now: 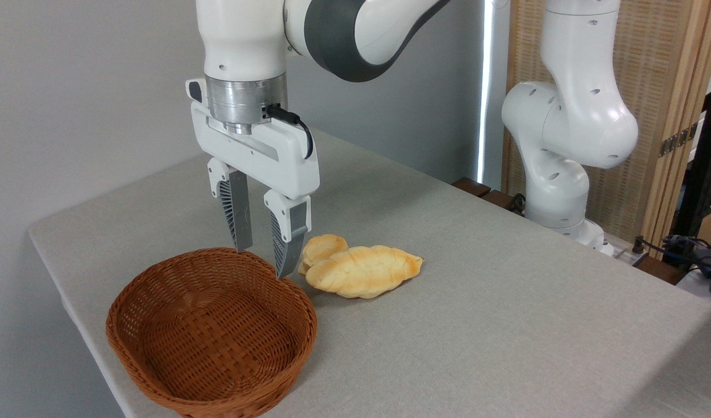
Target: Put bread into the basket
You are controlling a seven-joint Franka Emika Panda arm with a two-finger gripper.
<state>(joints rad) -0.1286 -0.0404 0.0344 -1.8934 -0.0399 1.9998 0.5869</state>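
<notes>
**Bread lying beside the basket, gripper hanging over the rim**

We are seeing the table (506, 325) carrying everything. The basket (158, 371) is sitting near its front left edge, holding nothing. The gripper (263, 260) is hanging above the basket's far rim, fingers apart and gripping nothing. The bread (364, 271) is lying flat on the table just right of the basket, its long axis running left to right, one tip pointing toward the basket's rim. A small bun (322, 247) is touching the bread's far left end.
</notes>
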